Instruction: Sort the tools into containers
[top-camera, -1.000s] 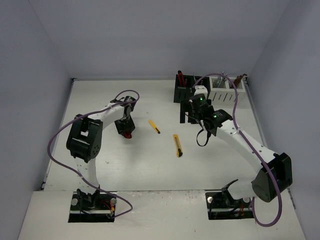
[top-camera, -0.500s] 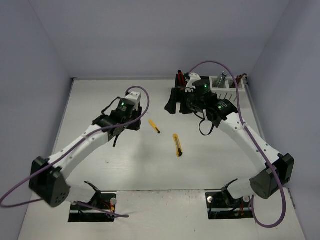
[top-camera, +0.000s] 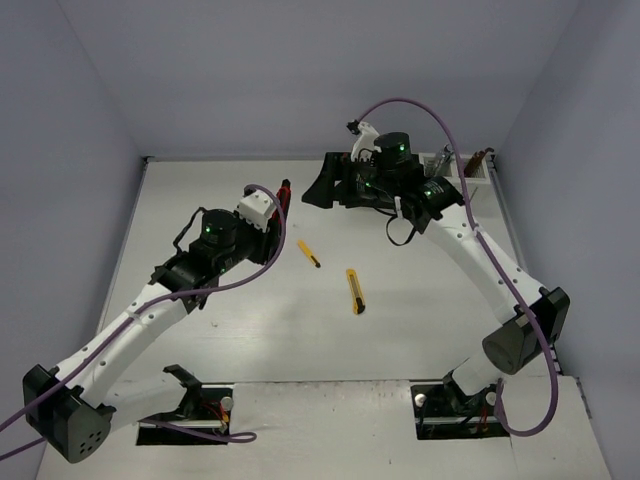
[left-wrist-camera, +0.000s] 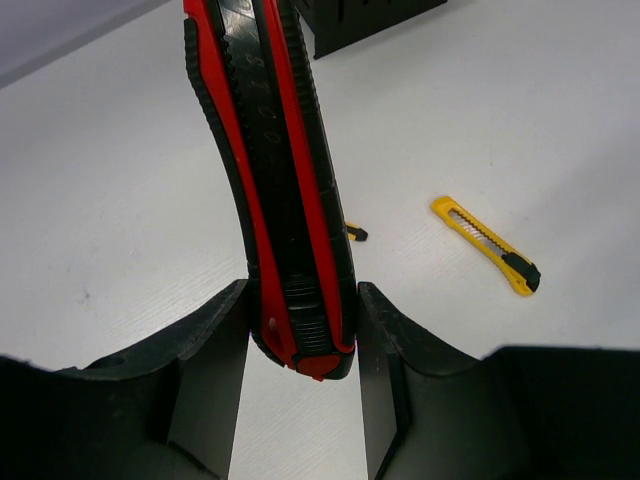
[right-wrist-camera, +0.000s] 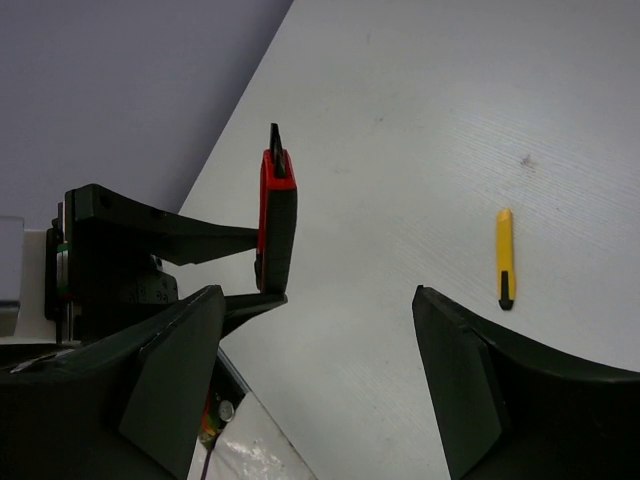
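The left gripper (left-wrist-camera: 305, 335) is clamped on one end of the red-and-black knife (left-wrist-camera: 275, 170) and holds it clear of the desk (left-wrist-camera: 520, 120), pointing towards the black box (left-wrist-camera: 365, 22) at the far side. The knife should first be handed to the right gripper. The right gripper (right-wrist-camera: 320, 370), jaws apart and empty, hangs between knife and box and is coming to take the knife. A larger yellow knife (top-camera: 355, 290) and a smaller yellow knife (top-camera: 309, 253) lie on the desk between the arms.
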